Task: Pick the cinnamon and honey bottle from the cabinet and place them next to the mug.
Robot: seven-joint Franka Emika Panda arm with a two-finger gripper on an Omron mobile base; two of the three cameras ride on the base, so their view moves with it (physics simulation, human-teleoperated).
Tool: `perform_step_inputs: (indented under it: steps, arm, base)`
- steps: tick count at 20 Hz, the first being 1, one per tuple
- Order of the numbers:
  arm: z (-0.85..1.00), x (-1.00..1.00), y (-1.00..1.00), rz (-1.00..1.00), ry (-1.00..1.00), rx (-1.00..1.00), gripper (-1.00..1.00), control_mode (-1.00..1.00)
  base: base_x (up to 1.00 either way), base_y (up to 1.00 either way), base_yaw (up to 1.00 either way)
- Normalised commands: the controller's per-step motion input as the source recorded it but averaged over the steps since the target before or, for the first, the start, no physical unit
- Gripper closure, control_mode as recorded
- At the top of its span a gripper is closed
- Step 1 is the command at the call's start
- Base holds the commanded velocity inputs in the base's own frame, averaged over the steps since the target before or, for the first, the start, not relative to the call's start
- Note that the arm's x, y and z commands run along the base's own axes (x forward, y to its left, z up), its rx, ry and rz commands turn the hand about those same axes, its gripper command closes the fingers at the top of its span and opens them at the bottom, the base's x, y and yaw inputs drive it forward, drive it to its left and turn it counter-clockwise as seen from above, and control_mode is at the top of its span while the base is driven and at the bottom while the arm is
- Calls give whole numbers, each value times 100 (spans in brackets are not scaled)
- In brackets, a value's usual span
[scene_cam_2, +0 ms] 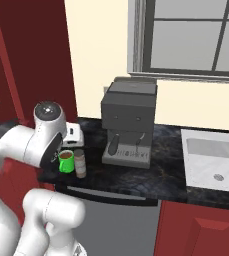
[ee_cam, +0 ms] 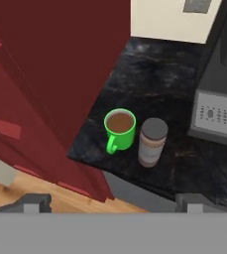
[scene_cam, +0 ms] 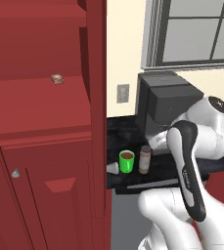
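Note:
The green mug (ee_cam: 120, 127) with its dark brown top stands near the left end of the black counter (ee_cam: 154, 79). The cinnamon jar (ee_cam: 151, 142), brown with a grey cap, stands upright close to the mug's right side, with a narrow gap between them. Both also show from the base cameras: the mug (scene_cam: 126, 161) (scene_cam_2: 66, 161) and the cinnamon (scene_cam: 145, 159) (scene_cam_2: 80, 164). My gripper (ee_cam: 112, 202) (scene_cam_2: 71, 145) hovers above and in front of the pair, open, with nothing between its fingers. The dark red cabinet (scene_cam: 45, 122) stands to the left. The honey bottle is out of view.
A small pinkish-brown lump (scene_cam: 58, 79) lies on a cabinet shelf. A grey coffee machine (scene_cam_2: 128, 122) stands on the counter right of the jar, and a sink (scene_cam_2: 213, 160) lies further right. The open cabinet door (scene_cam: 100, 97) borders the counter's left end.

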Motion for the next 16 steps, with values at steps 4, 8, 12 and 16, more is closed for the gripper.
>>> perform_step_inputs:
  steps: [4,8,12,16]
  arm:
    - [-1,-19,0,-1,-7,0,-100,-100]
    - [0,0,0,0,0,0,-100,-100]
    - [0,0,0,0,0,0,-100,-100]
    - [0,0,0,0,0,0,-100,-100]
  base:
    - [0,0,0]
    - [0,0,0]
    - [0,0,0]
    - [0,0,0]
